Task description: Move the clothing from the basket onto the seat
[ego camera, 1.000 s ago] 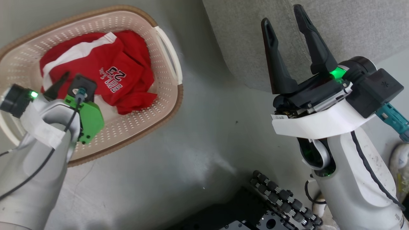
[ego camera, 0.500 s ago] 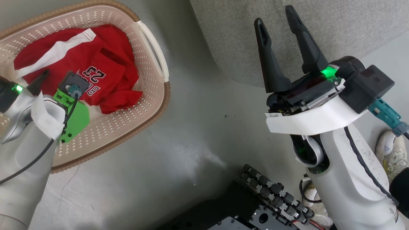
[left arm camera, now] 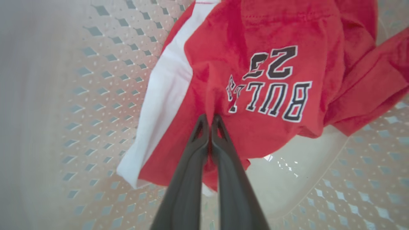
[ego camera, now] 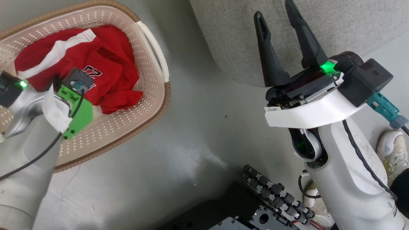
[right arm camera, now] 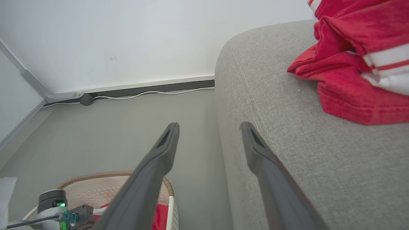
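The cream perforated basket with a brown rim sits on the floor at the upper left of the head view. Inside it lies a red garment with a white stripe and a "BULLS 23" print. My left gripper is shut on a fold of this garment, just beside the print, over the basket floor. In the head view my left wrist hides those fingers. My right gripper stands open and empty at the edge of the grey seat. A second red garment with white stripes lies on the seat.
Grey floor separates basket and seat. My base, with its black rollers, fills the bottom middle. A person's pale shoe is at the right edge. A white wall with a cable along its foot runs behind the basket rim.
The camera swung between the first two pictures. Since then my left wrist has pushed further onto the red garment, which has bunched so the print is partly covered. The right gripper has held still.
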